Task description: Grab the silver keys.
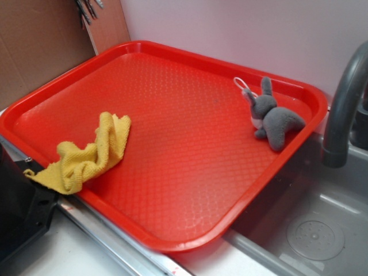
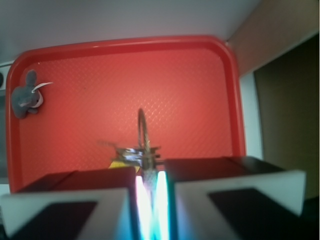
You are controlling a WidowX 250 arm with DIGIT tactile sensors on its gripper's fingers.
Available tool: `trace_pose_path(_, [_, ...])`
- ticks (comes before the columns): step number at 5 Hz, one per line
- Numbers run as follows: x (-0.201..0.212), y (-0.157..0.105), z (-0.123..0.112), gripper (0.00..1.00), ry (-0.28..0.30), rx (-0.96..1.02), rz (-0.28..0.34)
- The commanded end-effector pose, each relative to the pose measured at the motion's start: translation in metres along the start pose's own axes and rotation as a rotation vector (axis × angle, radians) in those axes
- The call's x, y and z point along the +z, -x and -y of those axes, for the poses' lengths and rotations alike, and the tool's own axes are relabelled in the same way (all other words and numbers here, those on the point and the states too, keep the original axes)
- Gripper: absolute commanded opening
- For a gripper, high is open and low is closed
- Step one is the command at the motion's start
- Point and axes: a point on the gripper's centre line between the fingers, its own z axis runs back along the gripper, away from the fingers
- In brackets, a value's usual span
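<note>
In the wrist view my gripper (image 2: 150, 172) is shut on the silver keys (image 2: 136, 154). The keys sit fanned just past the fingertips, and their thin wire ring (image 2: 141, 122) stands out beyond them over the red tray (image 2: 190, 90). The keys hang well above the tray. In the exterior view only the tips of the keys (image 1: 86, 8) show at the top left edge; the gripper itself is out of that frame.
A grey plush bunny (image 1: 276, 118) lies at the tray's far right corner and shows at the left of the wrist view (image 2: 25, 97). A yellow cloth (image 1: 92, 152) lies crumpled at the tray's left edge (image 1: 34, 115). A grey faucet (image 1: 345, 109) and a sink (image 1: 310, 230) are at the right. Cardboard (image 1: 34, 46) stands behind.
</note>
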Motion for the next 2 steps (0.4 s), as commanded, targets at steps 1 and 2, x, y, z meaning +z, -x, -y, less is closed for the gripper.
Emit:
trace_pose_path(1, [0.0130,0.0039,0.0269,0.00,-0.012,-0.037,0.040])
trace_pose_path(2, [0.0118,0.0034,0.0241,0.00,-0.030,-0.032,0.043])
